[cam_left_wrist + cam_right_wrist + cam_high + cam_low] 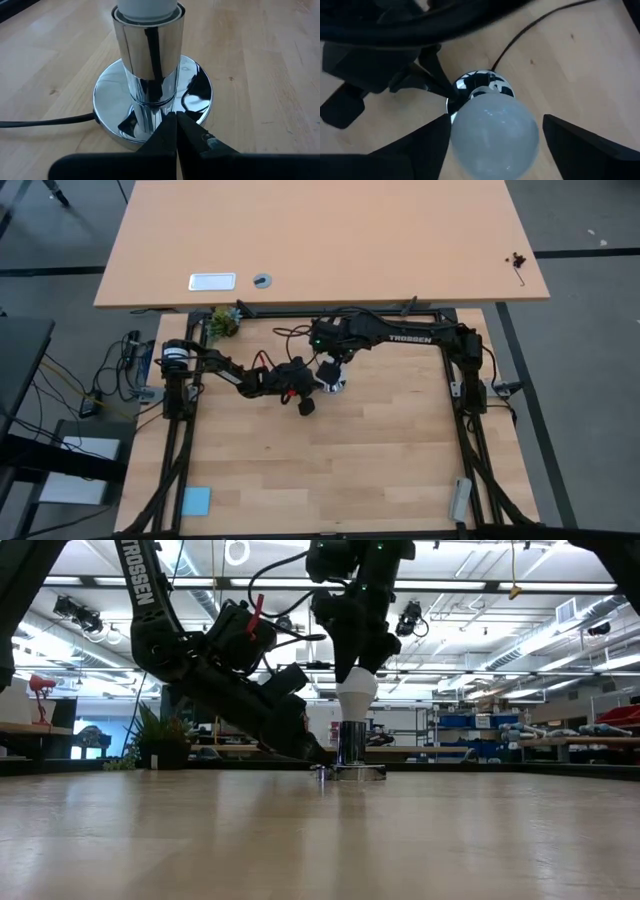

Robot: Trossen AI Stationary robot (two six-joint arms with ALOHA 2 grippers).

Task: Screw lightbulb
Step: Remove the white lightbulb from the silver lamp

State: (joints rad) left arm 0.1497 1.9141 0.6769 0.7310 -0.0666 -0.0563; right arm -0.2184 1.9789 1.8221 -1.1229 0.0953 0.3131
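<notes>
Two grippers meet near the table's (pixel 400 470) far edge: my right gripper (pixel 492 145) hangs spread around the lightbulb (pixel 356 692), which stands upright in the chrome socket (pixel 150 85), while my left gripper (pixel 176 131), fingers pressed together, touches the socket's base.

Frosted matt white lightbulb (pixel 493 132), mirror-glossy chrome socket (pixel 150 80), pale wood-grain table (pixel 270 75), matt black fingers (pixel 170 145)

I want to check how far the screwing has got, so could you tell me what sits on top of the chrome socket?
The lightbulb stands upright in the chrome socket. Its screw end is hidden inside, so thread depth cannot be seen.
</notes>
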